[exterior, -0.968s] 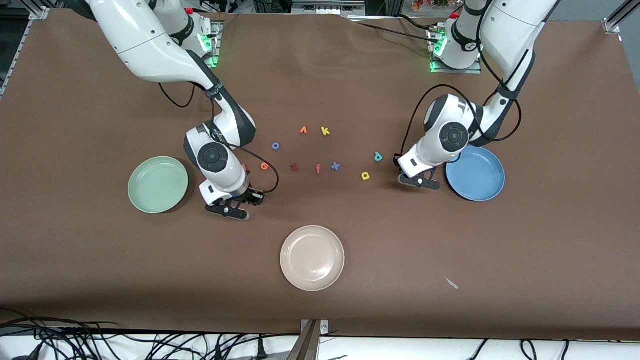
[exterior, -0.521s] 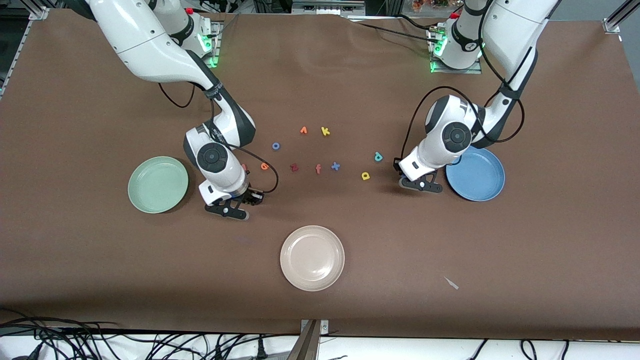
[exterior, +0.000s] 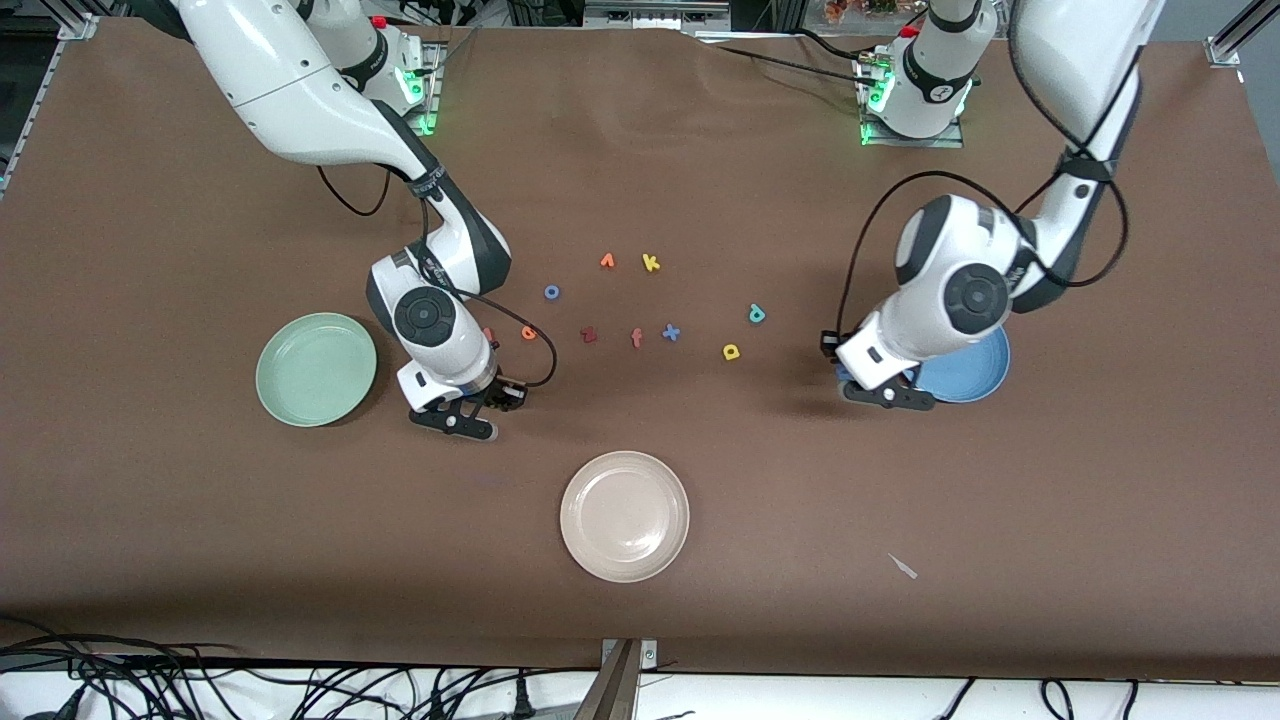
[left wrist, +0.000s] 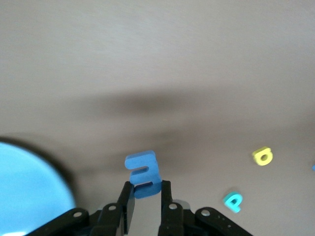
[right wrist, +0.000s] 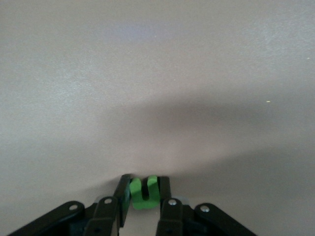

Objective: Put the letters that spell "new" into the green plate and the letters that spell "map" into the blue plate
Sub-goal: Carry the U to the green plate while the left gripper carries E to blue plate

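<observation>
The blocky foam light blue "m" (left wrist: 143, 174) sits pinched in the left gripper (left wrist: 146, 196), short of the round blue plate's (exterior: 975, 372) edge. The right gripper (right wrist: 144, 195) clamps the green "n" (right wrist: 143, 191) beside the shallow-rimmed green plate (exterior: 316, 369).

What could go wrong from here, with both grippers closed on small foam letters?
1. The left gripper pinches only the edge of the light blue foam "m", up near the round blue plate; it could twist or slip out before release.
2. The right gripper, low at the table, holds the green foam "n" between its fingertips; lifting fast might drop it.
3. The round pale green plate sits close beside the right arm; a low sweep might nudge it.
</observation>
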Motion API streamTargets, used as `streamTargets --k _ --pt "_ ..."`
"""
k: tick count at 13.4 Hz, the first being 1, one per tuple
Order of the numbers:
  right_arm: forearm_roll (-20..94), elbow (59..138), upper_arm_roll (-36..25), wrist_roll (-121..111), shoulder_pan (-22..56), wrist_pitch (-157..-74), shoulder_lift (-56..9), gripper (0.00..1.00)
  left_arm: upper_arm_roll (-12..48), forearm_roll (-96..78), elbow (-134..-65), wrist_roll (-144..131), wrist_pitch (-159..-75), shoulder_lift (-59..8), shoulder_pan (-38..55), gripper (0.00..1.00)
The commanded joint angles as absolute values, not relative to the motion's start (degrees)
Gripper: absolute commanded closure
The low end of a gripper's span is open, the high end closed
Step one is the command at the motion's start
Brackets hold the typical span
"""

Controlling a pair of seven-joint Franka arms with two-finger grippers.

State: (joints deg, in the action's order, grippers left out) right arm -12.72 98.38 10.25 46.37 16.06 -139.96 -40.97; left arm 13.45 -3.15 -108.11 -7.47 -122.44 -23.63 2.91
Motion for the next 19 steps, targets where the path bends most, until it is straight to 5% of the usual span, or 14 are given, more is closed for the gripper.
streamTargets --k 1,7,16,18,19 --pt "-12.83 94.31 10.46 45.27 15.65 -133.71 -41.66 0.77 13.71 -1.76 -104.77 -0.55 -114.37 -22.68 -2.27 1.0" --pt "-12.13 98.16 8.97 37.03 14.68 -128.76 -35.09 0.77 13.71 5.36 -105.9 10.97 -109.08 -23.46 -10.97 1.0" --pt "-11.69 120.74 7.65 17.26 4.41 -137.27 -20.23 0.77 13.8 7.91 -106.08 13.97 -111.17 -31.28 -18.28 0.95" --pt "-11.69 124.61 7.65 10.49 0.37 -139.99 -18.55 0.76 13.8 7.91 -106.17 13.8 -112.94 -32.6 -18.28 0.84" --pt "-11.69 126.11 7.65 7.94 -1.04 -141.84 -18.37 0.75 13.8 7.91 -106.08 13.8 -112.94 -32.52 -18.28 0.51"
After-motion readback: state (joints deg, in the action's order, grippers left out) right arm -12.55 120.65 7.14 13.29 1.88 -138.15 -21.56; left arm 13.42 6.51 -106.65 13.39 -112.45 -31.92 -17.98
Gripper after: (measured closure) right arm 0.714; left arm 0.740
